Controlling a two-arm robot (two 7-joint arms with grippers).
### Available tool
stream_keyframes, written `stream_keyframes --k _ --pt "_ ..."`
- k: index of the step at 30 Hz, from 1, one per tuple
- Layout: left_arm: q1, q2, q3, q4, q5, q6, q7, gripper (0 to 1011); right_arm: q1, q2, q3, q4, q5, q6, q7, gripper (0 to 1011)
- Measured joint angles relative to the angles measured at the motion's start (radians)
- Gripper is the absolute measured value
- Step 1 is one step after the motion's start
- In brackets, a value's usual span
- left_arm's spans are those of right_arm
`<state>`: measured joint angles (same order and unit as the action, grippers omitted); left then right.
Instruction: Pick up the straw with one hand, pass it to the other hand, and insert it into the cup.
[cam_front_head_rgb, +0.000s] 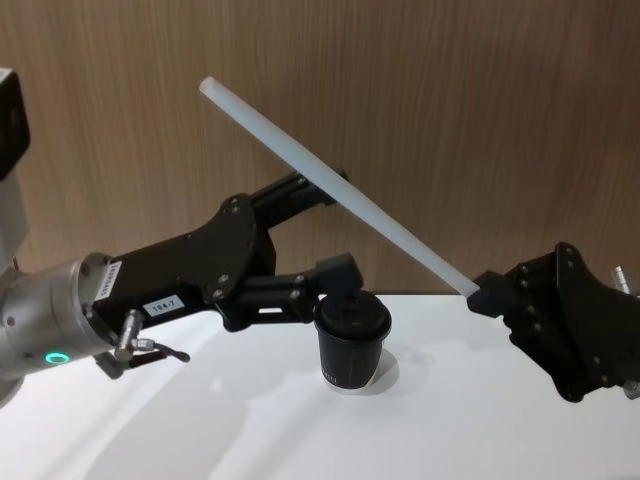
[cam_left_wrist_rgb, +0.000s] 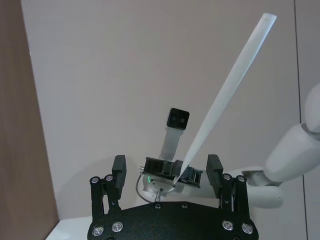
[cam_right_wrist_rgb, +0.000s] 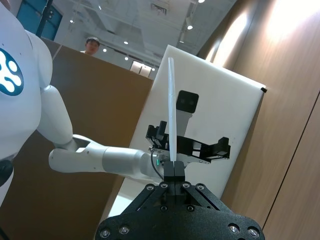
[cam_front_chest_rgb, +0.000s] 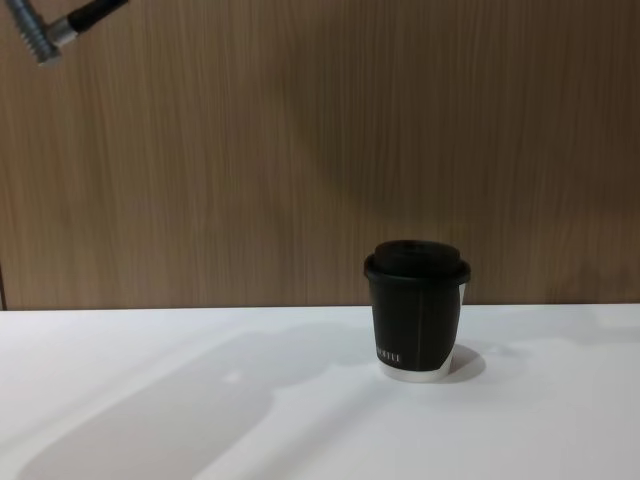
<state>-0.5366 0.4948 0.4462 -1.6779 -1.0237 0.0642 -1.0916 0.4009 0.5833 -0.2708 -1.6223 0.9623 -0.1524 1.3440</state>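
The white straw slants up in the air, its lower end pinched in my right gripper, which is shut on it above the table's right side. In the right wrist view the straw rises from the closed right gripper. My left gripper reaches in from the left with its fingers open but short of the straw. The left wrist view shows the straw beyond the spread fingers without contact. Below the left gripper, the black lidded cup stands upright on the white table.
A wood-panelled wall rises right behind the table. In the chest view the cup stands alone right of centre on the table. A cable plug of the left arm hangs at the upper left.
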Motion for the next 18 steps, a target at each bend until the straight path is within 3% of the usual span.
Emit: stream_keyframes --k 18 --pt "-0.053 -0.033 0.034 0.033 -0.055 0.036 -0.019 1003 0.0 0.0 0.0 0.0 0.0 0.0 0.0 1"
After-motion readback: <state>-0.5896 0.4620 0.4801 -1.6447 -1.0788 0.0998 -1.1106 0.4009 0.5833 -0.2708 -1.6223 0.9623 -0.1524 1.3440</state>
